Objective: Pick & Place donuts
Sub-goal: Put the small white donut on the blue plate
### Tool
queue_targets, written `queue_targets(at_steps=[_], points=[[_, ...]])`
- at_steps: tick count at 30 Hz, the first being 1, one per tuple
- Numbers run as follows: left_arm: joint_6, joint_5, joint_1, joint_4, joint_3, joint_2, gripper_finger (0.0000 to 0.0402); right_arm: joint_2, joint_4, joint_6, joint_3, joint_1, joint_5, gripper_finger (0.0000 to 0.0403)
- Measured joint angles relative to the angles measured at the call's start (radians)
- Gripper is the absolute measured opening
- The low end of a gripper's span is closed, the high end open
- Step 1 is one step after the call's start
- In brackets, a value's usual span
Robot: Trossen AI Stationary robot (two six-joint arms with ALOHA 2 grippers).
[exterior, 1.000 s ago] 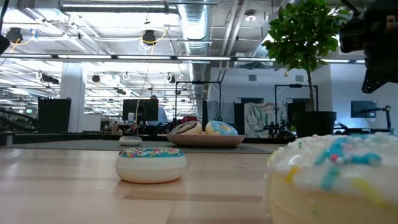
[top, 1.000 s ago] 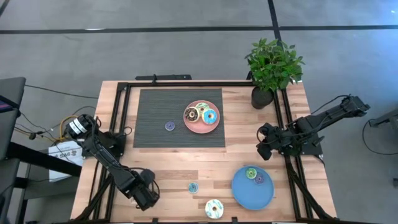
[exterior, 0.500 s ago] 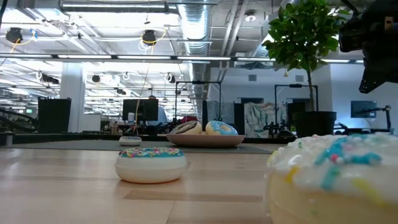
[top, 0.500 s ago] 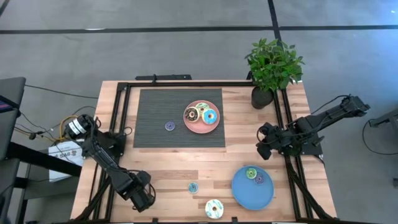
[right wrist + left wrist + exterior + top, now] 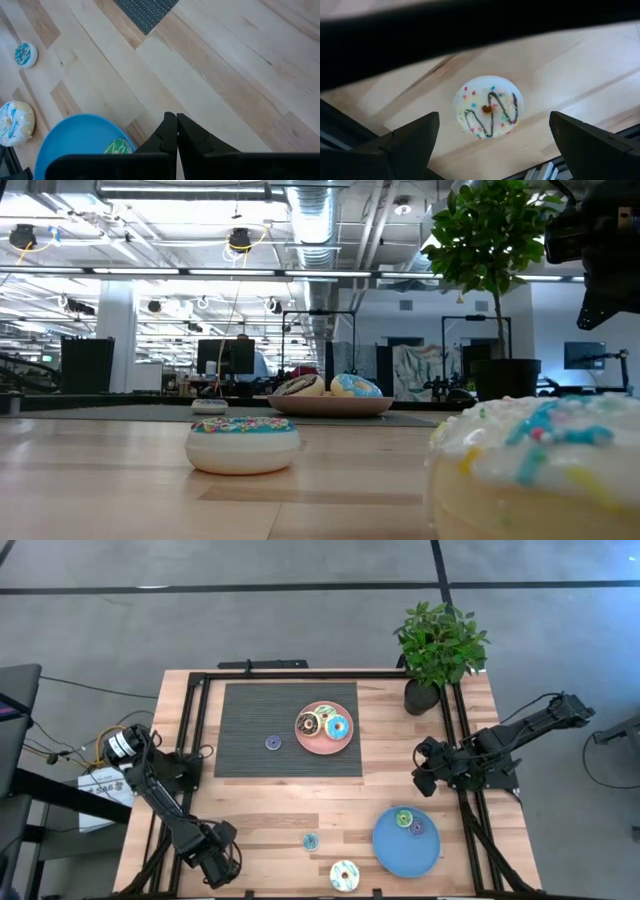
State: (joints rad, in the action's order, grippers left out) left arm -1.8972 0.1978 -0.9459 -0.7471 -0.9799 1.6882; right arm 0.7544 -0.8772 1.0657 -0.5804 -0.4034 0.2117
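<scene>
My left gripper (image 5: 220, 862) hangs open near the table's near-left corner, pointing down. Below it a white donut (image 5: 487, 112) with a dark zigzag and sprinkles lies flat on the wood, between the two fingers and clear of both. In the high view the arm hides this donut. A small blue donut (image 5: 310, 841) and a white donut (image 5: 344, 875) lie on the wood near the front edge. The blue plate (image 5: 400, 850) holds a green donut (image 5: 404, 819) and a purple donut (image 5: 417, 828). My right gripper (image 5: 424, 780) waits shut at the right side.
A pink plate (image 5: 322, 747) with a chocolate donut (image 5: 308, 723) and a blue donut (image 5: 337, 726) stands on the dark mat (image 5: 250, 755), and a small purple donut (image 5: 272, 742) lies beside it. A potted plant (image 5: 438, 650) stands at the far right. Black frame rails run along both sides.
My left gripper has gone toward the table's left edge and a little toward the near edge, staying open and pointing down. The donuts have kept their places.
</scene>
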Motion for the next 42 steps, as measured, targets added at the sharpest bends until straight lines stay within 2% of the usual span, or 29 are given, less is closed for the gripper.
queue_targets(at_steps=[10,25,36,42], points=[[0.057,0.031,-0.006,0.057,0.0,0.088,0.0373,0.0,0.0,0.0,0.0,0.0,0.0,0.0],[0.053,0.01,-0.004,0.071,0.001,0.087,0.0371,0.0,0.0,0.0,0.0,0.0,0.002,0.0],[0.03,0.007,-0.003,0.082,0.001,0.089,0.0281,0.0,0.0,0.0,0.0,0.0,0.004,0.0],[0.023,0.007,-0.003,0.083,-0.004,0.089,0.0257,0.0,0.0,0.0,0.0,0.0,0.004,0.0]])
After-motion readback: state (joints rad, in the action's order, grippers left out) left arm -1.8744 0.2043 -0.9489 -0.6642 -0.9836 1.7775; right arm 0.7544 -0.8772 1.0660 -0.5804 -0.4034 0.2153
